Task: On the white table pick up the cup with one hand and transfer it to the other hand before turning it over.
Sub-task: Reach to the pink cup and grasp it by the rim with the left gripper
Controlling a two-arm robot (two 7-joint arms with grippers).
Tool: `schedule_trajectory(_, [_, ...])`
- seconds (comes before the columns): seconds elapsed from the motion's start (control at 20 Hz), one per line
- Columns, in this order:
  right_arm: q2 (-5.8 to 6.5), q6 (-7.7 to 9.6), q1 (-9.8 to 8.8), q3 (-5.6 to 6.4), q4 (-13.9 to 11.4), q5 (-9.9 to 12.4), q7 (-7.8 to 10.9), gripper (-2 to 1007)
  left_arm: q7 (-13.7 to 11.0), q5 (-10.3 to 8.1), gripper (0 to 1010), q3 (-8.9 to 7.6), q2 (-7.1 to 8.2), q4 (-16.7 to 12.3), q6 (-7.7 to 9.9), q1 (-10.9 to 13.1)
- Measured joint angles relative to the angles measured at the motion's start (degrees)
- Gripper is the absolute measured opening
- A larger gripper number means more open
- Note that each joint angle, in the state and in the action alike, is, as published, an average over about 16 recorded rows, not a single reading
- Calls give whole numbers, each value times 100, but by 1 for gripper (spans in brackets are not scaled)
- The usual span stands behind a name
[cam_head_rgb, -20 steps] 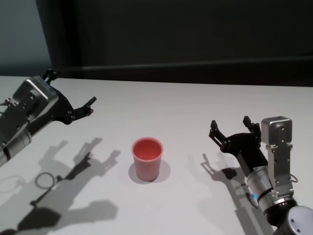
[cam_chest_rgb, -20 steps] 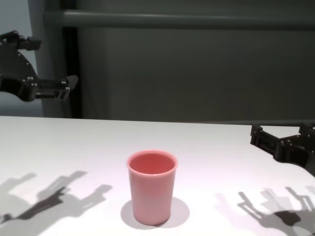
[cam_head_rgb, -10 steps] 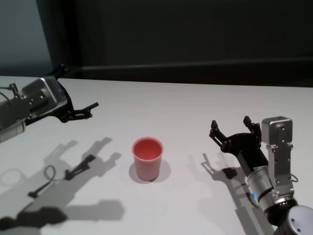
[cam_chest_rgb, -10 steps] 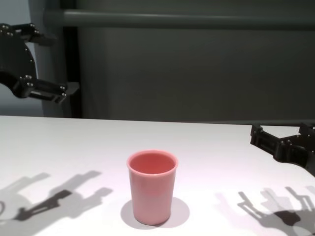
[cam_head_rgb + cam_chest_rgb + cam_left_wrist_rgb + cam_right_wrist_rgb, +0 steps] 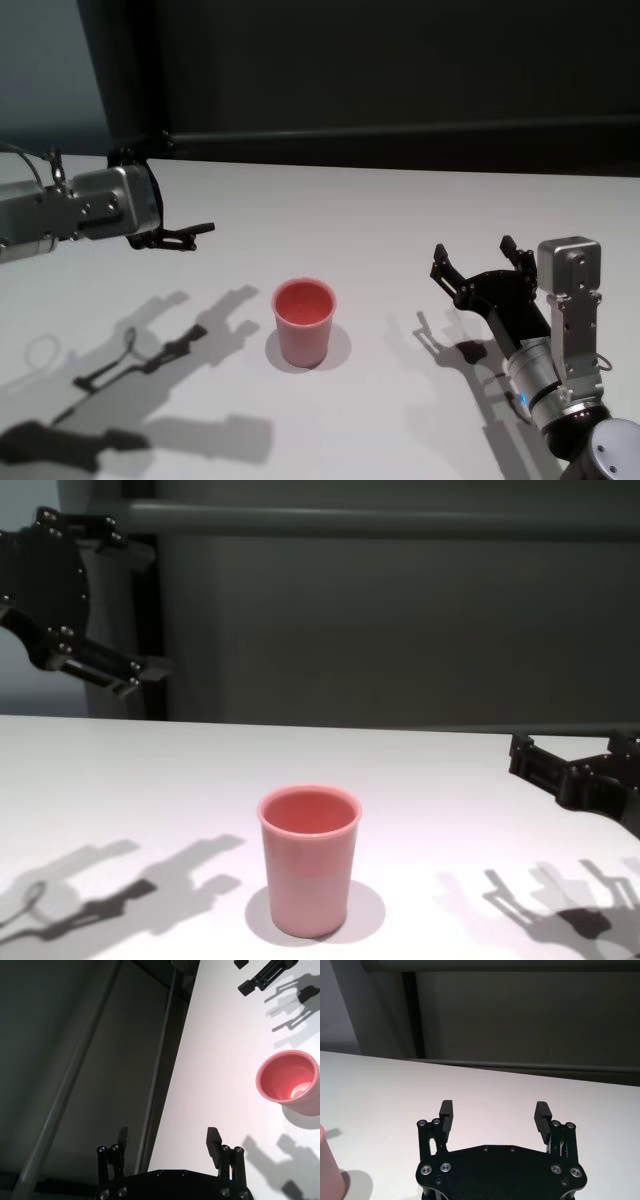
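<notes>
- One cup stands upright, rim up, on the white counter, roughly midway between the two arms. I read no shift in its position over the last second; nothing touches it.
- Nearest to me, the right end effector sits low over the counter on the cup's right side, well apart from it, jaws spread wide and empty. It has not moved in the last second, so I treat this arm as parked. The right wrist view shows both fingers apart with bare counter between them and only the cup's edge at the frame border.
- Farther out, the left end effector is the item that has changed. Over the last second I have seen it rotate in the chest view from a near-horizontal pose to a downward-slanting one, with the arm now extending across from the left, raised above the counter. Its jaws are open and hold nothing.
- From the left wrist view, the cup lies ahead and off to one side of the open fingers, not between them. The end effector is therefore not yet aligned for a grasp.
- My assessment: the task is at the approach stage. The reorientation suggests a side-on grasp by the left arm, which would leave the rim or base free for the handover. Pick-up, transfer and inversion all remain outstanding.
- Caution: the cup is light and tapered; a misaligned side approach could tip it.
</notes>
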Motion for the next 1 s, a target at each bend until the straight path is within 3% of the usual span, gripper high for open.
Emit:
schedule_trajectory(0.45, [0, 0, 0, 0, 0, 0, 0, 1002, -704, 221, 1001, 580, 210, 68, -245, -719])
schedule_trajectory(1.0, [0, 0, 0, 0, 0, 0, 0, 1002, -1592, 500, 1001, 1318, 181, 220, -537, -1600])
